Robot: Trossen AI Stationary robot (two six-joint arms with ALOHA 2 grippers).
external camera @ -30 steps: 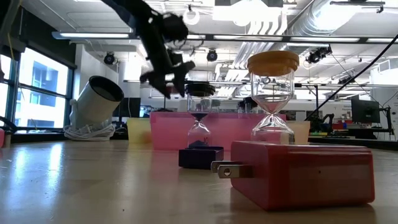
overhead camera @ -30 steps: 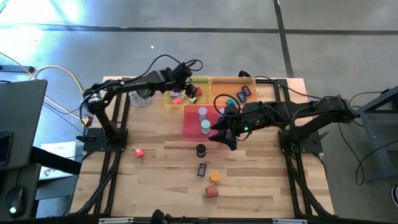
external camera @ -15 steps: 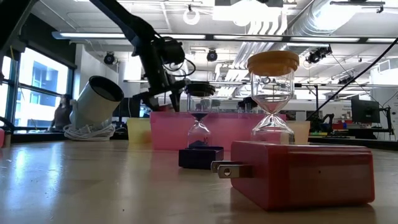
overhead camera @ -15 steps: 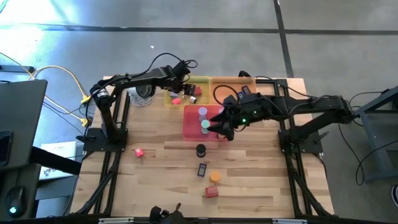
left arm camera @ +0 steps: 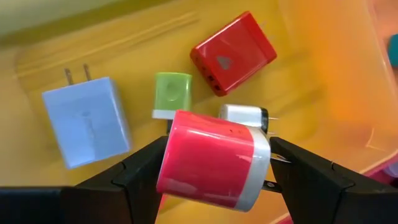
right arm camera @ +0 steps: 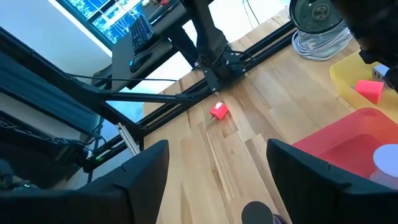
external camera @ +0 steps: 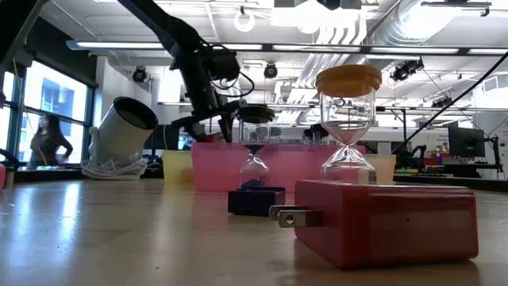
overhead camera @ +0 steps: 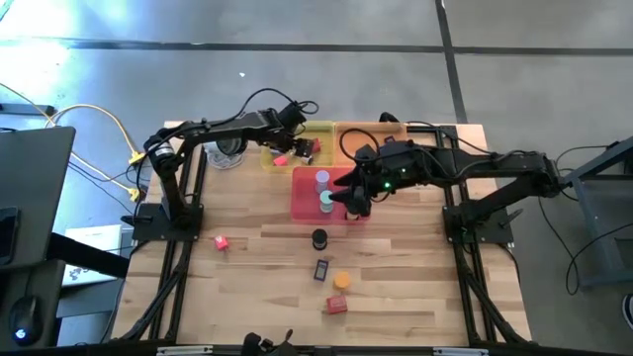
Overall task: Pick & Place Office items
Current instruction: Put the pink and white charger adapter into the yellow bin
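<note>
1. Wooden slats form the table [overhead camera: 257, 247], which stands on a grey concrete floor; the low view looks across it into a workshop with ceiling lamps and ducts.

2. We have our left gripper [left arm camera: 208, 165] over the yellow tray [overhead camera: 269, 156] in the upper middle of the high view, its fingers clamped on a pink charger block [left arm camera: 211, 160] that hangs above the tray floor.

3. Below that block, the left wrist view shows a red charger [left arm camera: 233, 53], a pale blue charger [left arm camera: 87, 121], a green piece [left arm camera: 172, 93] and a silver-white piece [left arm camera: 244, 115] already lying in the yellow tray.

4. Our right gripper [overhead camera: 354, 201] is over the right edge of the pink tray [overhead camera: 305, 193] at the centre of the high view; its fingers stand apart with nothing between them.

5. Two short cylinders, lilac [overhead camera: 321, 179] and teal [overhead camera: 326, 201], stand in the pink tray, and the orange tray [overhead camera: 361, 138] holds blue pieces [overhead camera: 388, 148].

6. Still loose on the table are a black-capped sand timer [overhead camera: 318, 238], a dark rectangular piece [overhead camera: 321, 268], an orange-capped timer [overhead camera: 341, 281], a red block [overhead camera: 336, 306] and a small pink block [overhead camera: 221, 241] at lower left.

7. We judge the sorting well past halfway, with about five items left plus the one in hand.
</note>
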